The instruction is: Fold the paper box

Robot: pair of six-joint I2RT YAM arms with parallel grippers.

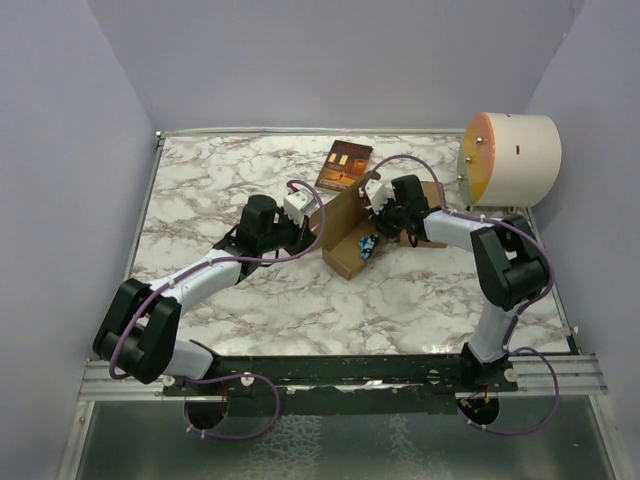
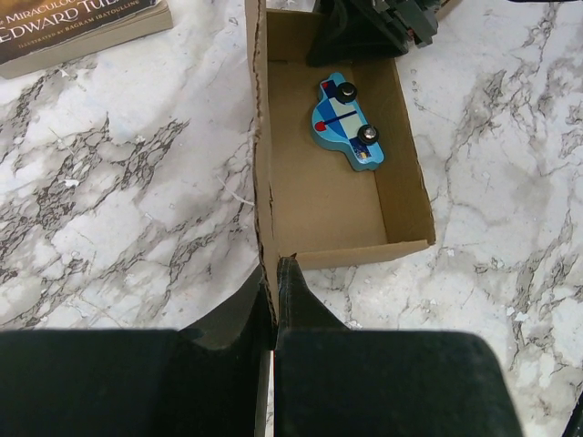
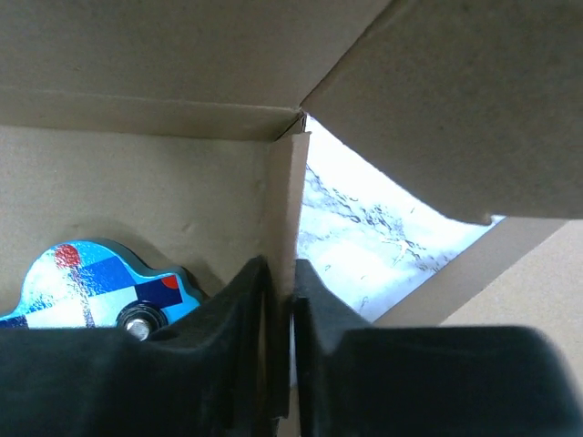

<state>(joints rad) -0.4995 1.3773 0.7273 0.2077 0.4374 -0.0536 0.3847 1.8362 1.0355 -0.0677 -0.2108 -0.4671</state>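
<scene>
Marble-patterned table (image 1: 250, 300), grey walls on three sides. The paper box (image 1: 345, 225) sits right of centre toward the far edge, as an open brown tray with its flaps raised.

Left gripper (image 2: 276, 271): closed on the tray's long side wall at the near corner, with the cardboard pinched between its fingers.

Right gripper (image 3: 281, 273): fingers slightly open and opening, on either side of an upright cardboard panel at the box's opposite end. A loose flap hangs above it.

Inside the box lies a blue toy car (image 2: 346, 123), flat on the floor, touching neither gripper.

A dark book (image 1: 344, 165) lies just beyond the box. A white drum (image 1: 510, 157) with an orange face stands at the far right corner.
</scene>
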